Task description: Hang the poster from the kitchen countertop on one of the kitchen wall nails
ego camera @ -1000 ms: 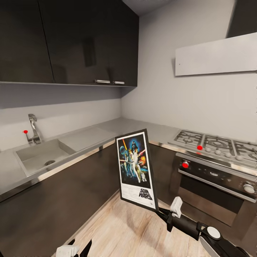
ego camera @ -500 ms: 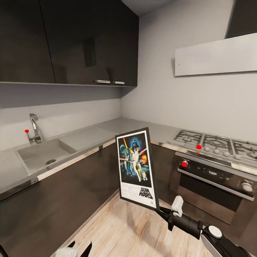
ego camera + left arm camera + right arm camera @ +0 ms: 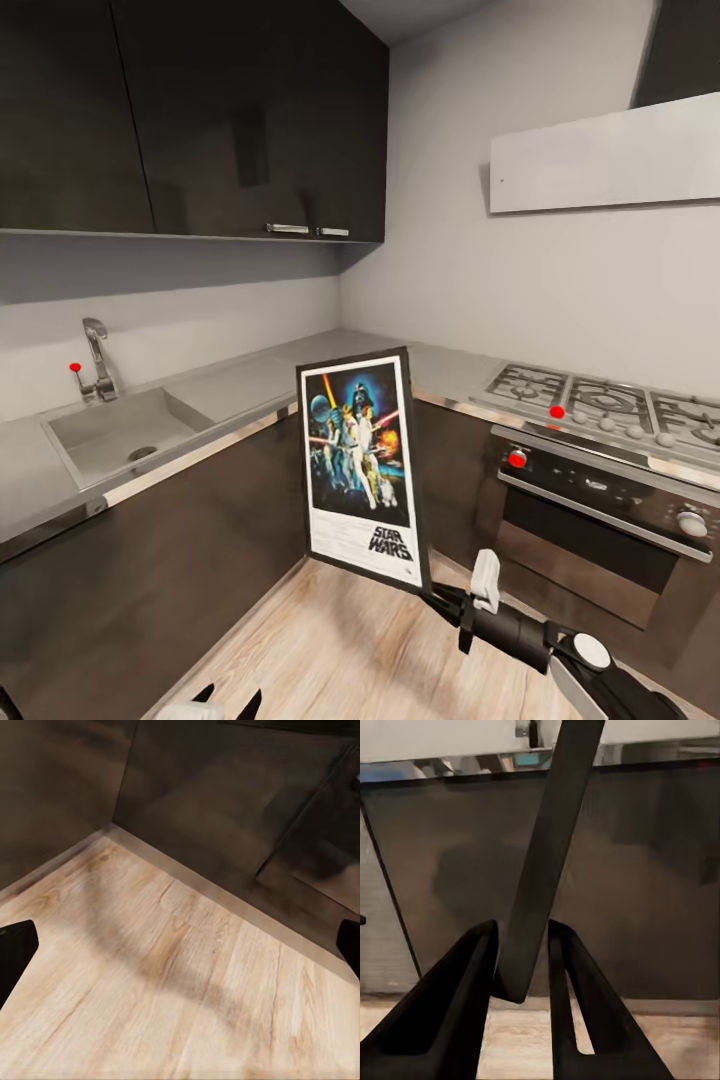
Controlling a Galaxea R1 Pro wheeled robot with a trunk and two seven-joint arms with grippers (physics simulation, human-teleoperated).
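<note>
Right gripper [image 3: 521, 967] holds the poster [image 3: 360, 466] above wood floor [image 3: 340, 650] (dark cabinets behind).

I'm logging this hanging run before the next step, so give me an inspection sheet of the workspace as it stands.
Surface: kitchen countertop, grey metal, bare around the corner.
Job's things: poster off the counter, held up in front of the dark cabinets, tilted; no wall nail identifiable.
Clutter: nothing seen.
Grippers: right gripper shut on the poster's bottom corner, a finger on each face; left gripper open, holding nothing, over the wood floor.
Cables: nothing seen.
Surroundings: sink with tap, gas hob over oven, dark wall cabinets.
</note>
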